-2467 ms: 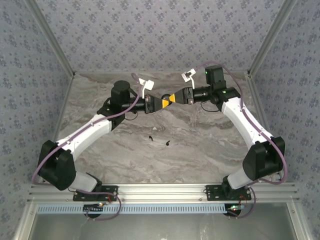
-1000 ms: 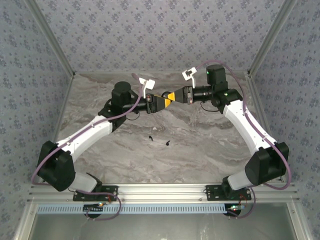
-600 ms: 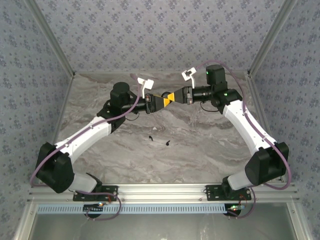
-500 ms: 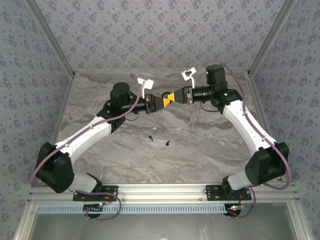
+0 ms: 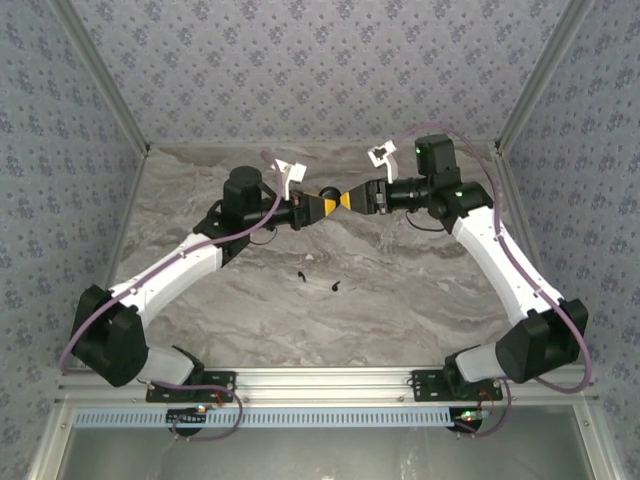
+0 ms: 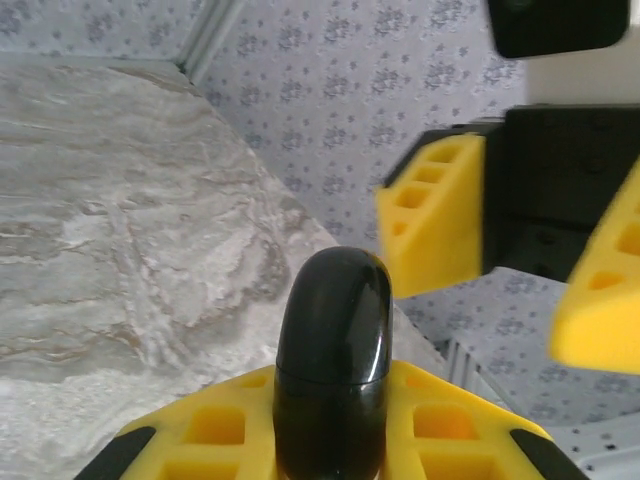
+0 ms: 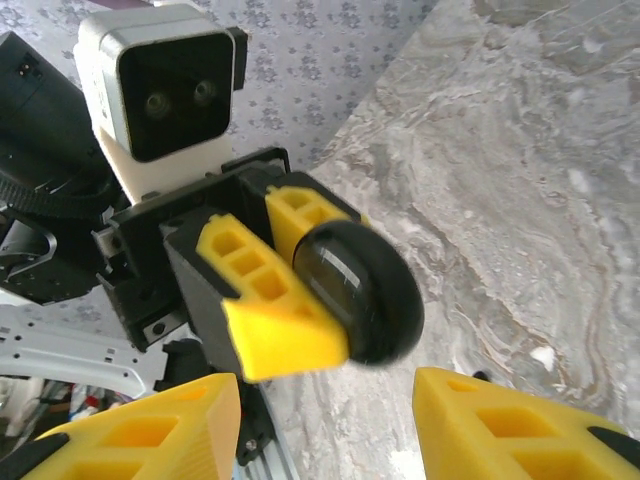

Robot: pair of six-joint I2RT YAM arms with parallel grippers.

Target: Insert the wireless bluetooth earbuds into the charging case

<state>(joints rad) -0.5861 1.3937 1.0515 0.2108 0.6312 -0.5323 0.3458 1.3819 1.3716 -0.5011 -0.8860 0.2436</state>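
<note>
The left earbud (image 5: 300, 276) and right earbud (image 5: 336, 290), both black, are lying loose near the middle of the table (image 5: 400, 300). They are well apart from the charging case (image 6: 332, 370), which is being held aloft farther back. The left gripper (image 5: 328, 205) is clamping the case by its lower half, its lid apparently closed. It is holding the case near the right gripper (image 7: 325, 420), whose jaws are standing wide and empty, having just let go of the case.
</note>
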